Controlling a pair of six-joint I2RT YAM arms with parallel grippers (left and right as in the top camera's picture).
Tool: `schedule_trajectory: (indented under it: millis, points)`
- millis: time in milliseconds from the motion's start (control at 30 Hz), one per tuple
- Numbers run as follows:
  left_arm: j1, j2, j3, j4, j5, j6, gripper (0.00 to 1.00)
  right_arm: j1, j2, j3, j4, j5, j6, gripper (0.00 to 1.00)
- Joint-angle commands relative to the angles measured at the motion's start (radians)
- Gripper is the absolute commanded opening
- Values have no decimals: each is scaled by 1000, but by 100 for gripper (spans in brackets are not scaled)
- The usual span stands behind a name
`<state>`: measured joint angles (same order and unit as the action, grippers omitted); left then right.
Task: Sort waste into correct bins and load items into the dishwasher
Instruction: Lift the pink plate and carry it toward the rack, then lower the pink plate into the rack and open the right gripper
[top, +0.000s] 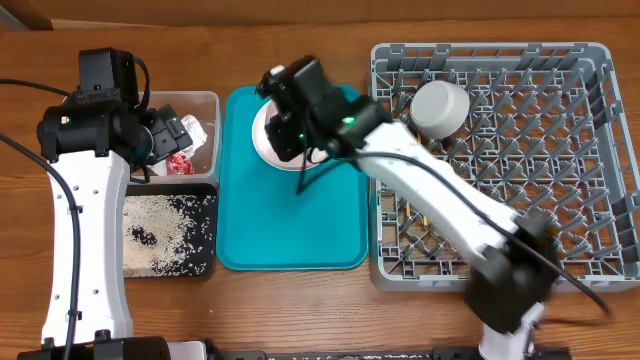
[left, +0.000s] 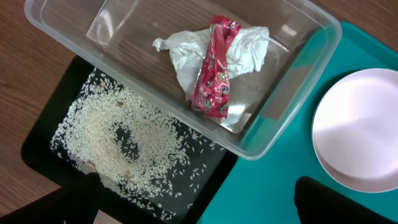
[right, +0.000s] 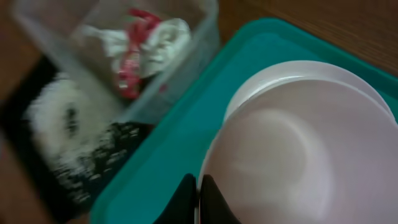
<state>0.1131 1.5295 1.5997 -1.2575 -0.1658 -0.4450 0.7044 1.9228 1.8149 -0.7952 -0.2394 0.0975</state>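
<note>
**Overhead:** L arm stands at the bench's left side, with the left pincer over the clear tub. The tub holds the napkin & the red-and-white wrapper. The black tray lies just beside the tub, w/ rice scraps spread over it. The teal tray sits between the bins & the dish rack. R arm stretches from the rack side across to the teal tray. The right pincer is at the white plate. A pale round bowl sits in the rack, near its corner next to the teal tray.

**L wrist:** pincer jaws are spread wide w/ nothing between them, over the black tray's edge. The napkin is crumpled in the tub & the wrapper lies on top of it. The rice has a bare patch in the middle. The white plate is on the teal tray, at right.

**R wrist (blurry):** pincer jaws are pinched tight on the pink dish's near rim. The dish is held above the white plate, whose rim shows behind it. The tub & black tray are beyond, past the teal tray's edge.
</note>
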Motion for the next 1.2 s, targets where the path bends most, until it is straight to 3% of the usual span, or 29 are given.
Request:
schedule_trajectory:
  millis: [0,133,333,500,833,1167]
  points:
    - [-1,-9,11,2,-10,11,100,-39,-180,45,-71,-135,119,4]
    - [-2,-10,11,2,-9,11,100,-117,-270,45,-228,-240,257,4]
    - [-2,-10,11,2,-9,11,100,-257,-320,43,-404,-554,270,4]
    - [-2,-10,11,2,-9,11,100,-371,-332,43,-548,-658,270,4]
    - [-2,-9,11,2,-10,11,100,-586,-397,10,-623,-706,241,4]
    - [-2,-10,11,2,-9,11,100,-753,-515,-219,-647,-805,114,4]
